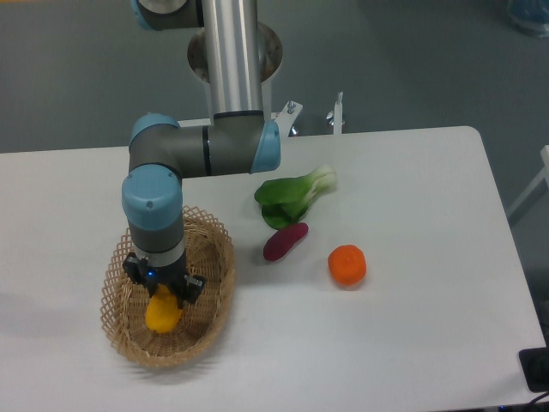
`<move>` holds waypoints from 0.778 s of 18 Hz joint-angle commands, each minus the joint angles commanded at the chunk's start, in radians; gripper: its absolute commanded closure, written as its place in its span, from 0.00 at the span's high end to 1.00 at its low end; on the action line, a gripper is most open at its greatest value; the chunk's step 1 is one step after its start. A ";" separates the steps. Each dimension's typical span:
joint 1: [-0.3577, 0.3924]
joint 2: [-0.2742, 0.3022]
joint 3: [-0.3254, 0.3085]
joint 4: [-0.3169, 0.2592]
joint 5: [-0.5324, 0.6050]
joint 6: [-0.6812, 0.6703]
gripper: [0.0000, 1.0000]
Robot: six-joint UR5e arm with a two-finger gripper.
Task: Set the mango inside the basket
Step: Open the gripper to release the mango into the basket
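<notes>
The gripper (162, 296) hangs over the basket (216, 296) at the tabletop's (412, 343) left side, its fingers seemingly closed around the top of the mango (163, 314), which sits inside the basket; the wrist hides the exact contact. A purple sweet potato (285, 241), an orange (347, 264) and a leafy green vegetable (294, 196) lie to the right.

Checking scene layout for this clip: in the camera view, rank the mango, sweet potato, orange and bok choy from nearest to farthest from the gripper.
1. Mango: at the gripper, inside the basket.
2. Sweet potato: on the table, just past the basket's rim.
3. Bok choy: behind the sweet potato; nearly tied with it.
4. Orange: farthest out on the table.
</notes>
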 joint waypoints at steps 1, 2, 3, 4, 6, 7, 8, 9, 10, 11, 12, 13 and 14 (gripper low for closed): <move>0.000 0.002 0.000 0.000 0.000 0.000 0.56; 0.000 0.002 -0.003 -0.002 0.000 -0.002 0.57; 0.000 0.000 -0.005 -0.002 0.002 -0.002 0.57; 0.000 0.002 -0.003 -0.002 0.002 0.000 0.66; 0.000 0.005 0.000 -0.002 0.002 0.003 0.83; 0.000 0.003 0.006 -0.002 0.002 0.012 0.99; 0.000 0.003 0.014 -0.002 0.003 0.015 1.00; 0.000 0.005 0.014 -0.002 0.003 0.017 1.00; 0.000 0.008 0.014 -0.003 0.003 0.017 1.00; 0.002 0.012 0.012 -0.005 0.003 0.017 1.00; 0.002 0.015 0.015 -0.005 0.003 0.018 1.00; 0.002 0.021 0.020 -0.005 0.003 0.026 1.00; 0.003 0.026 0.025 -0.005 0.003 0.041 1.00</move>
